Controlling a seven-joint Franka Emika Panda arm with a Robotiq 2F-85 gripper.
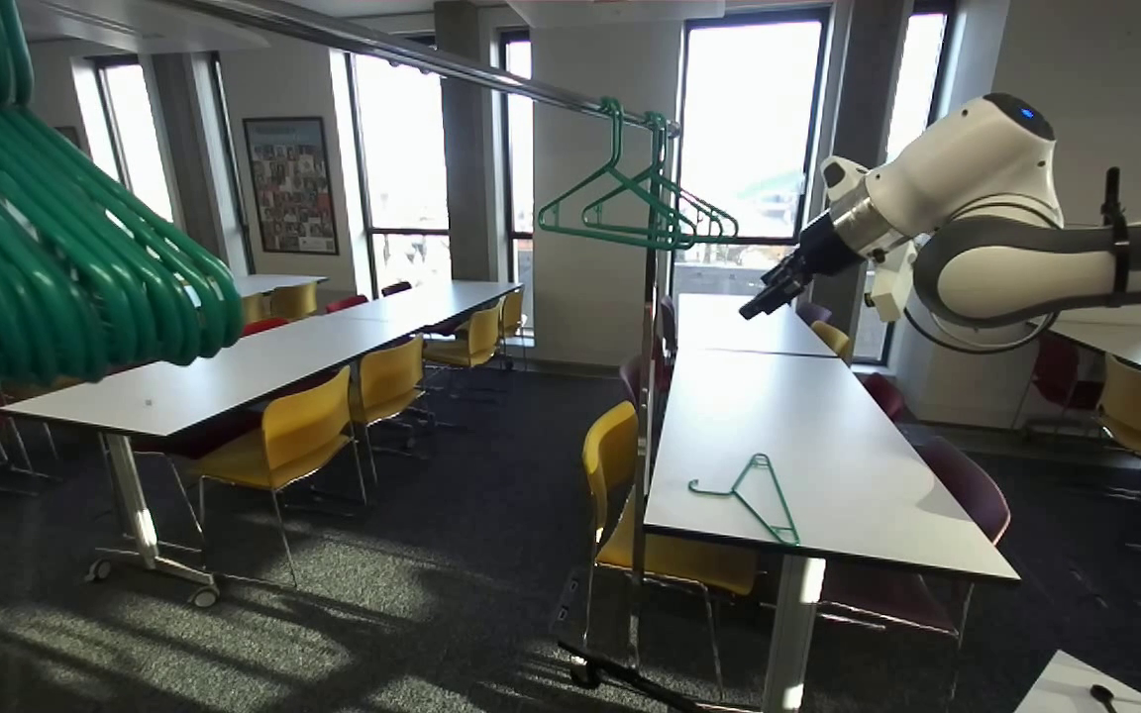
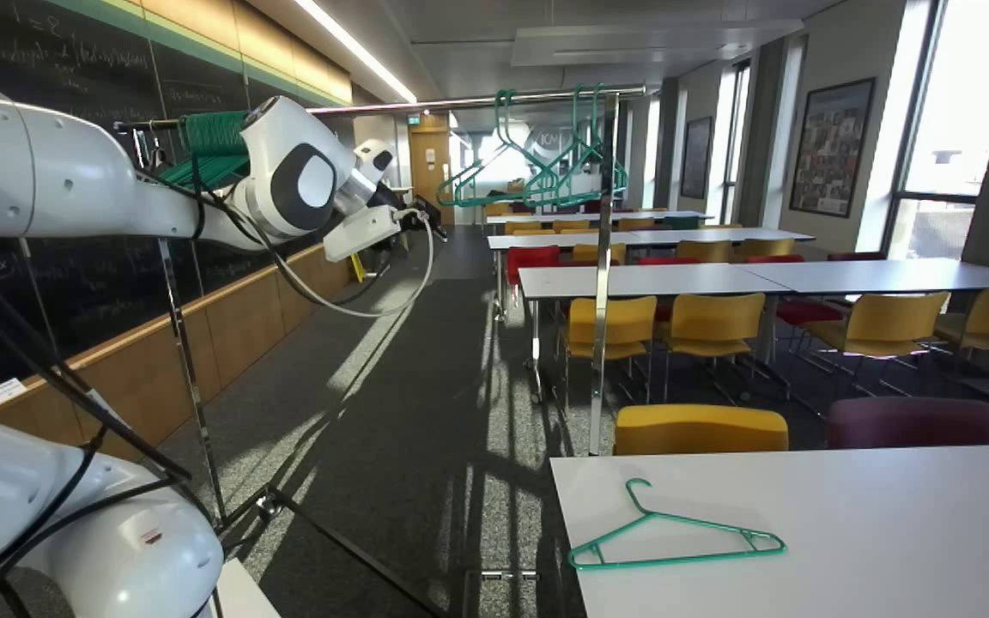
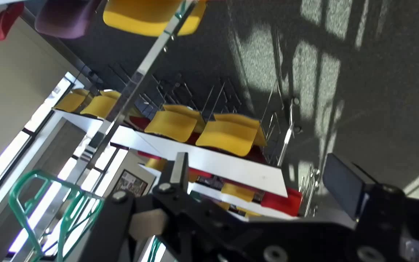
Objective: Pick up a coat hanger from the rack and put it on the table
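Hanger (image 2: 677, 561), green, lies flat on the white desk (image 2: 907, 515), near the rack (image 1: 471, 66), its hook end toward the rack's upright (image 2: 601, 343). You have more hangers (image 1: 620, 238) on the rack, hung close together at the upright's end; they overlap, so exact count unclear. Bunch (image 1: 95, 267) of green ones crowds the rack's opposite end; an exterior view crops its top.

Your gripper (image 3: 256, 165): fingers (image 3: 342, 185) wide apart, with yellow chairs (image 3: 227, 134), a white table (image 3: 231, 166) and dark floor (image 3: 307, 136) showing through the gap. In both exterior views you have it angled downward beside the rack, lower than the rail. In the wrist view the hung ones sit outside the finger gap. Your arm (image 2: 39, 163) passes in front of part of the rack in an exterior view.

Yellow chair (image 2: 700, 429) at the desk, just beside the rack's upright; purple chair (image 2: 913, 423) next along, farther from the rack. Blackboard (image 2: 91, 75) past the rack's bunch end, chalk writing mostly too blurred to read. Framed poster (image 1: 290, 186) on the wall, well beyond the rack.
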